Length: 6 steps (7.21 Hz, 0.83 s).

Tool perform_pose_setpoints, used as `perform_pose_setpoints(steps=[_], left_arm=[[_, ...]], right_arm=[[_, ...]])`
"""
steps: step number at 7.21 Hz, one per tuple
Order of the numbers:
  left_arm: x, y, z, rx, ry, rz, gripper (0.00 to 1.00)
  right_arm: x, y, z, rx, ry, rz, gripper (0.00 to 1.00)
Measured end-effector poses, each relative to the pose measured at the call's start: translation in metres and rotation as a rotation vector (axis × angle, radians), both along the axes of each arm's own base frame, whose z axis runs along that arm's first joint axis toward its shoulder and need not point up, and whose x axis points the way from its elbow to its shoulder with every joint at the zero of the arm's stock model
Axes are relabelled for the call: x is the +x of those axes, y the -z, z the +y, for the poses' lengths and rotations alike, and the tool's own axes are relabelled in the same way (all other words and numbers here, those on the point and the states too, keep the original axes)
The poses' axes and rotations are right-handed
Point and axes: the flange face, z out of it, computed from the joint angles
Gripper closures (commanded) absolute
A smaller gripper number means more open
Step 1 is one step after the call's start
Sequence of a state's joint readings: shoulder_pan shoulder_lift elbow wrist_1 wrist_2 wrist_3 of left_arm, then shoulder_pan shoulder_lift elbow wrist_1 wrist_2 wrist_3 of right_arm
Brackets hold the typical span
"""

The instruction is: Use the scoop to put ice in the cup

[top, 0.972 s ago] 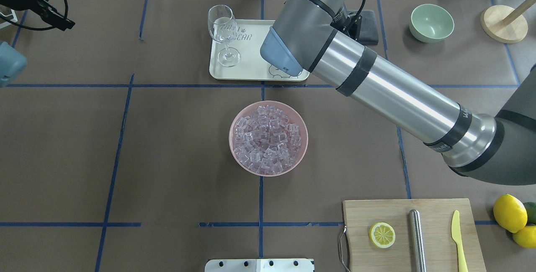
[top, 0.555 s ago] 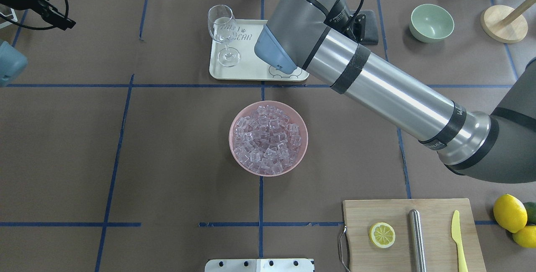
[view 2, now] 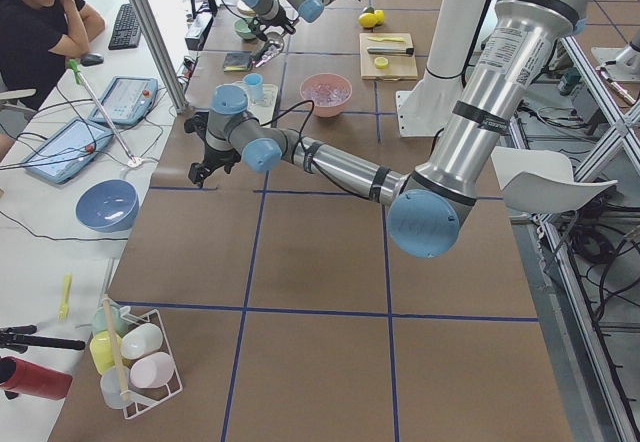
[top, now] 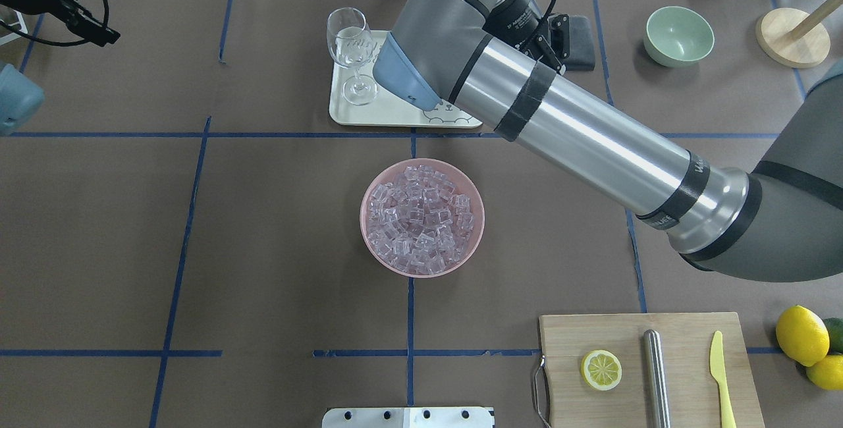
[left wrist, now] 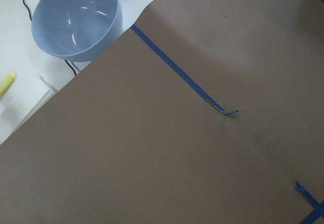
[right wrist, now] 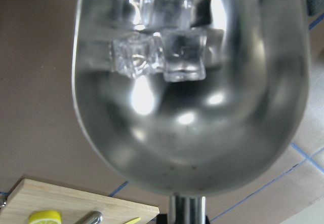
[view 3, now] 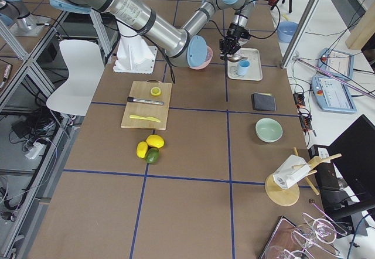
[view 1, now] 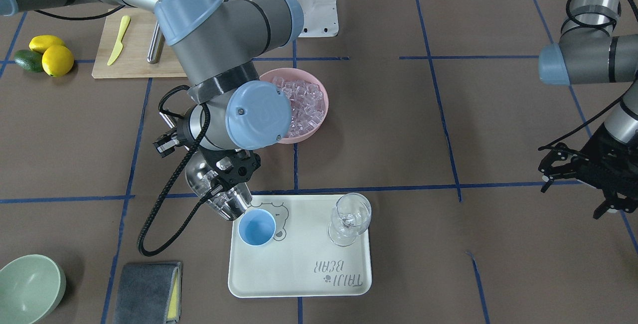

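Note:
My right gripper (view 1: 230,168) is shut on the handle of the steel scoop (view 1: 215,190). The scoop tilts down, with its mouth just above the rim of the light-blue cup (view 1: 256,228). The cup stands empty on the cream tray (view 1: 299,284). In the right wrist view the scoop (right wrist: 192,133) holds a few clear ice cubes (right wrist: 167,57). Many more ice cubes (top: 420,217) fill the pink bowl (top: 369,243). In the overhead view my right arm hides the cup. My left gripper (view 1: 558,170) is open and empty, far off to the side.
A wine glass (view 1: 351,217) stands on the tray beside the cup. A green bowl (top: 679,34) and a grey cloth (view 1: 147,291) lie near the tray. A cutting board (top: 649,369) holds a lemon slice, a steel cylinder and a yellow knife. Lemons (top: 801,334) lie beside it.
My right arm has swung further left over the tray, toward the wine glass side. The ice bowl, the glass and my left arm have not moved.

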<state>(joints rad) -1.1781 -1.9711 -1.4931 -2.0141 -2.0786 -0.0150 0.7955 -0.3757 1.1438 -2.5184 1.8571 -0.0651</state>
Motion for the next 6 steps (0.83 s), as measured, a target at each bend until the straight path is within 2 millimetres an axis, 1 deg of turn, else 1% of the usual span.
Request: perform_pose_setpoints(steps=[1, 3, 6], left_arm=[[0.0, 0.0007, 0.0, 0.002, -0.001, 0.001, 0.0], [0.0, 0.0017, 0.0003, 0.005, -0.002, 0.002, 0.0], [-0.0003, 0.0031, 0.0011, 0.007, -0.003, 0.002, 0.0]], right_arm=[[-0.0015, 0.003, -0.0026, 0.003, 0.004, 0.011, 1.0], [-0.0007, 0.0024, -0.0051, 0.009, 0.016, 0.027, 1.0], [0.0025, 0.0008, -0.0041, 0.0, 0.027, 0.054, 1.0]])
